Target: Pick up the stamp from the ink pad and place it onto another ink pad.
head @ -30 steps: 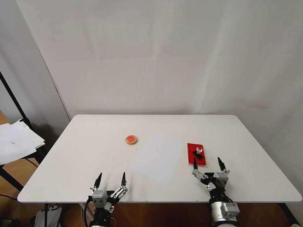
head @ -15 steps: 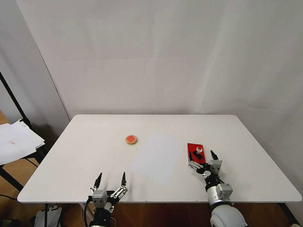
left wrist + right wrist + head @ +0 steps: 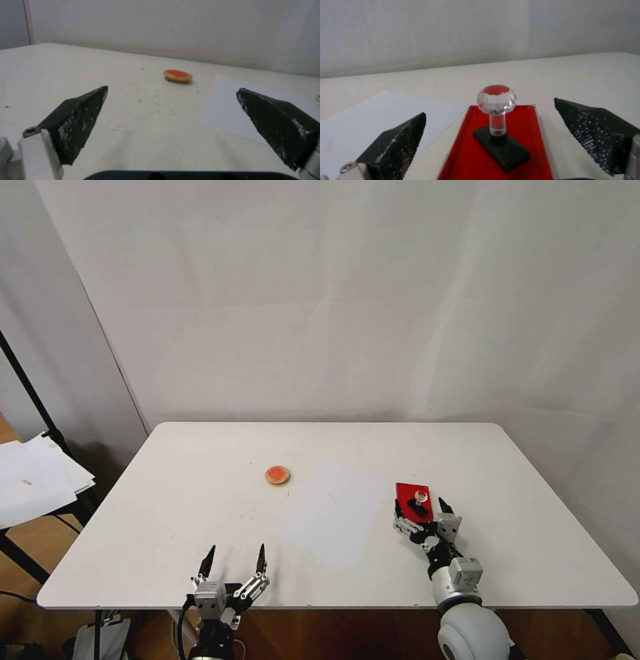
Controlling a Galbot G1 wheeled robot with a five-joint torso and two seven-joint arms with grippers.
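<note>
Your right gripper (image 3: 421, 508) is hovering low with its fingers spread, straddling the near end of the ink pad (image 3: 408, 491), where the stamp (image 3: 419, 500) is standing upright. Your left gripper (image 3: 234, 562) is waiting spread at the table's (image 3: 167, 493) near edge, well apart from another ink pad (image 3: 278, 475).

I see my right tool (image 3: 490, 140) spread wide, fingers either side of the stamp (image 3: 498, 125), which stands upright on the red ink pad (image 3: 466, 155), white paper (image 3: 370, 117) beside it on the surface (image 3: 570, 72)
</note>
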